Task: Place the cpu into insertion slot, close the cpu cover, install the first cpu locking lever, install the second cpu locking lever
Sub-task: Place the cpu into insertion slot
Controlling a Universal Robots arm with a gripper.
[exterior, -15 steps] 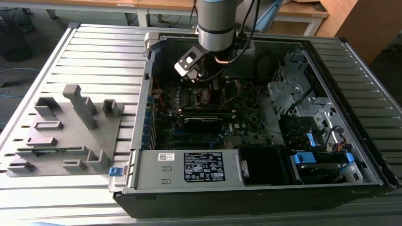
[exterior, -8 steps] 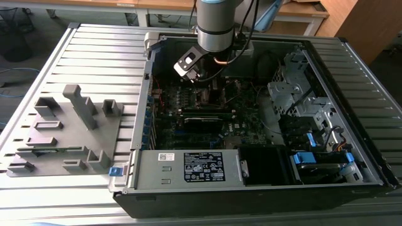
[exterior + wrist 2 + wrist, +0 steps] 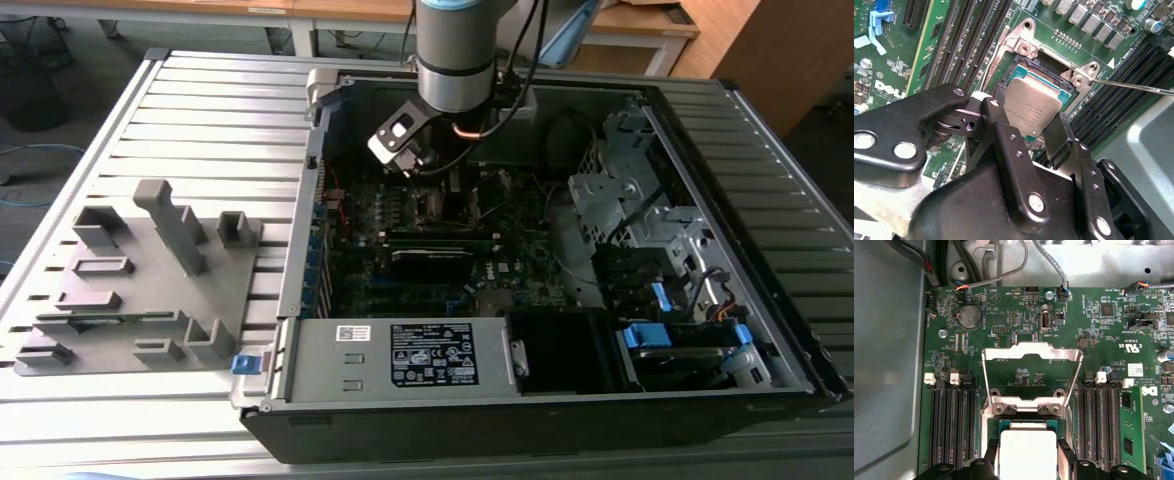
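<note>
Black printed label [image 3: 434, 355] on the power supply [image 3: 327, 382] — white lettering [image 3: 1132, 346] across the motherboard [image 3: 1004, 315]

Single arm [image 3: 454, 60] pointing straight down, wrist vertical, tool [image 3: 1026, 117] low, two black fingers [image 3: 1004, 135] clamped on opposite edges of the cpu [image 3: 1031, 105]

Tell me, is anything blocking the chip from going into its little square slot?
Nothing visible is. The gripper holds the cpu right at the insertion slot, and the cpu cover is flipped up, off the slot.
</note>
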